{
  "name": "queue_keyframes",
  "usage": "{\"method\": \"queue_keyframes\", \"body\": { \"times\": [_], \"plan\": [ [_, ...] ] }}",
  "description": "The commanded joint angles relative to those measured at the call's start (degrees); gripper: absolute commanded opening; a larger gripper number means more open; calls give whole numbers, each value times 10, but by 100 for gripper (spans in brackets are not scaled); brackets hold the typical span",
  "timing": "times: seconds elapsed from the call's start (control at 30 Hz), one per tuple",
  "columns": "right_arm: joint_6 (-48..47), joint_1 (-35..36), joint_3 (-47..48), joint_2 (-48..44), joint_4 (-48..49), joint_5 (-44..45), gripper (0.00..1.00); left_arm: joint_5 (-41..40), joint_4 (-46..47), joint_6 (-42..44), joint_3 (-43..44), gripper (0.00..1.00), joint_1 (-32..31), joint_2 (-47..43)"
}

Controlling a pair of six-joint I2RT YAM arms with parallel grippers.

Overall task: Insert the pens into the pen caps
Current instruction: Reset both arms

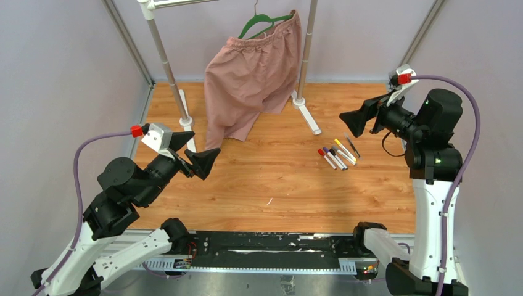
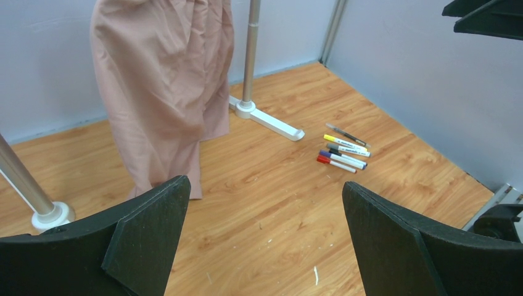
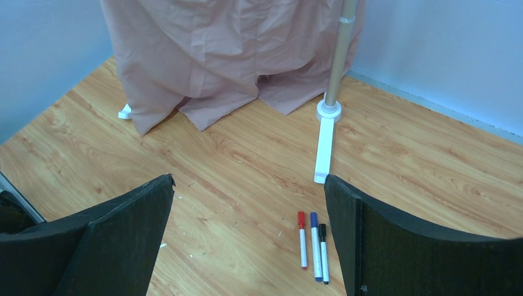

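Several pens [image 1: 338,153] lie side by side on the wooden table, right of centre; the left wrist view has the pens [image 2: 343,151] far ahead of my fingers. The right wrist view catches three of them: a red pen [image 3: 301,239], a blue pen [image 3: 315,245] and a black-ended pen [image 3: 323,243], each with a coloured pen cap [image 3: 301,218] on its far end. My left gripper [image 1: 196,152] hangs open over the table's left, empty [image 2: 265,185]. My right gripper [image 1: 364,122] is open and empty above the pens [image 3: 248,179].
A clothes rack stands at the back with pink shorts [image 1: 251,74] on a green hanger [image 1: 265,23]. Its white feet [image 1: 306,113] rest on the wood, one close behind the pens. Grey walls close in the left, right and back sides.
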Motion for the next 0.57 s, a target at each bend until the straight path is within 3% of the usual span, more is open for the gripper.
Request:
{"method": "queue_keyframes", "body": {
  "times": [0.0,0.53],
  "plan": [
    [11,-10,-3,-8,12,-10,97,4,8,5,-3,100,3,0],
    [7,-12,-15,-9,18,-11,97,-14,9,15,-17,100,3,3]
  ]
}}
